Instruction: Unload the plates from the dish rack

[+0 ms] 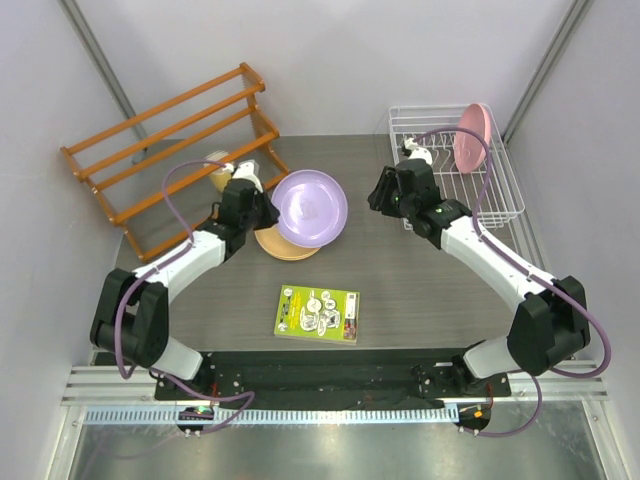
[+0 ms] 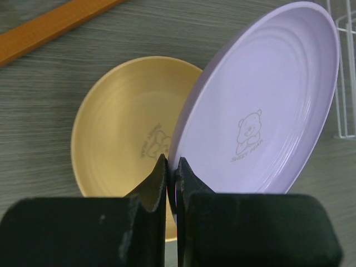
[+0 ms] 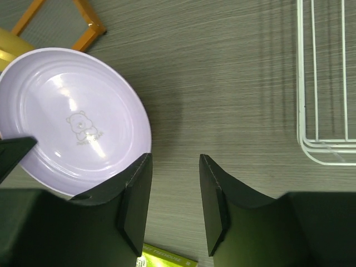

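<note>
My left gripper (image 1: 268, 212) is shut on the rim of the lilac purple plate (image 1: 311, 208), holding it tilted above the orange-yellow plate (image 1: 285, 245), which lies flat on the table. In the left wrist view my left gripper (image 2: 173, 167) pinches the purple plate (image 2: 261, 105) over the yellow plate (image 2: 125, 117). The pink plate (image 1: 471, 137) stands upright in the white wire dish rack (image 1: 500, 190) at the back right. My right gripper (image 1: 378, 192) is open and empty between the purple plate and the rack; it also shows in the right wrist view (image 3: 175, 167), beside the purple plate (image 3: 72, 119).
An orange-brown wooden slatted rack (image 1: 160, 140) stands at the back left. A green-and-yellow booklet (image 1: 317, 313) lies near the front middle. The corner of the white rack (image 3: 328, 83) shows in the right wrist view.
</note>
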Controlling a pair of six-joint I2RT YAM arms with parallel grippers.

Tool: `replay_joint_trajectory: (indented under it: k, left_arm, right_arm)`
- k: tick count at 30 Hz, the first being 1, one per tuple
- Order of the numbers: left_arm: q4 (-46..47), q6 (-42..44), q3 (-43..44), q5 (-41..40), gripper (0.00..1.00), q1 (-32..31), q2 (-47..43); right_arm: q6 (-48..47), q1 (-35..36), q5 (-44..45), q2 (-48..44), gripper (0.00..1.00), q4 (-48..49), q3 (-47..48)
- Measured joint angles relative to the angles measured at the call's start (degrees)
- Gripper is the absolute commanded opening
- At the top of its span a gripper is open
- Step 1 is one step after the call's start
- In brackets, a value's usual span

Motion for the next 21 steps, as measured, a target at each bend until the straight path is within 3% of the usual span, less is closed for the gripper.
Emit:
replay_joint_trajectory:
  k: [11,19,21]
  left_arm:
    - [-5.7,0.1,2.4,-2.0,0.00,6.1,5.2]
    - [-7.0,-0.6,2.5,0.7,0.00,6.5,6.7]
    - [-7.0,-1.2,2.7,2.0,0.09,6.5,7.0]
  right_arm:
    - [-1.2,-0.7,1.1,0.0,0.45,-0.6,0.0]
    - [-2.3,-1.5,1.7,0.0,0.45,-1.3,0.0]
    - [-2.4,-1.7,1.7,0.0,0.45,-1.4,0.0]
